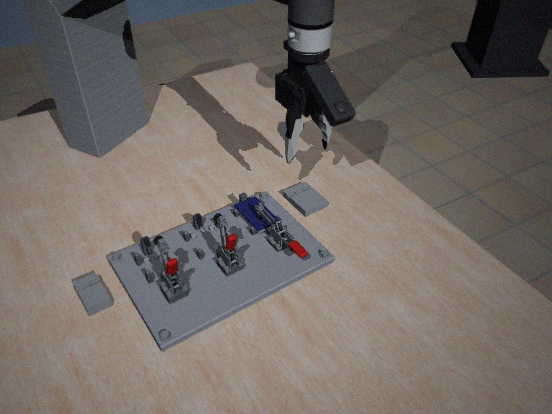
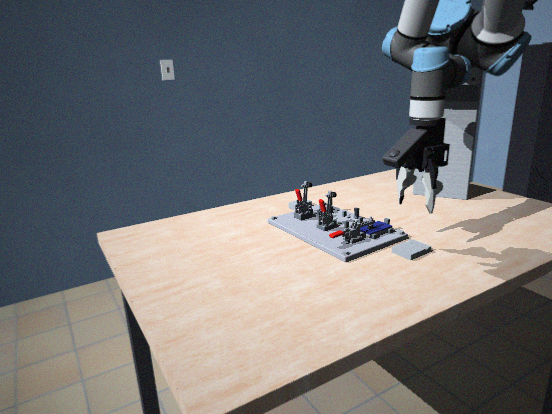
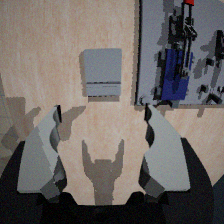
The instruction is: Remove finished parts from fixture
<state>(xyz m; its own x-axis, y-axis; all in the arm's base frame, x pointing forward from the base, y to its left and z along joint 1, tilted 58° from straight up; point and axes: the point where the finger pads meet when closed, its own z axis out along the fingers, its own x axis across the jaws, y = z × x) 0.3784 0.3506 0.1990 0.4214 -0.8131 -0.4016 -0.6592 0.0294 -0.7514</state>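
The grey fixture plate point(image 1: 235, 300) point(image 2: 320, 237) point(image 3: 150, 65) lies on the table. The blue blank point(image 1: 251, 208) point(image 2: 376, 228) point(image 3: 172, 75) sits under the clamp with the lowered red handle point(image 1: 298, 248) point(image 2: 336, 233). The other two clamps point(image 1: 171, 267) point(image 1: 231, 243) stand with red handles raised and hold nothing. One grey slotted part point(image 1: 305, 198) point(image 2: 411, 248) point(image 3: 102, 71) lies flat on the table at the blue-blank end of the fixture. A second grey slotted part point(image 1: 91, 292) lies flat at the opposite end. My gripper point(image 1: 306, 145) point(image 2: 415, 197) point(image 3: 102, 105) is open and empty, high above the table behind the first part.
A tall grey block point(image 1: 92, 75) point(image 2: 460, 150) stands at the back of the table. The table edge point(image 1: 450, 220) runs close to the right of the nearer part. A dark pedestal point(image 1: 505, 40) stands on the floor beyond.
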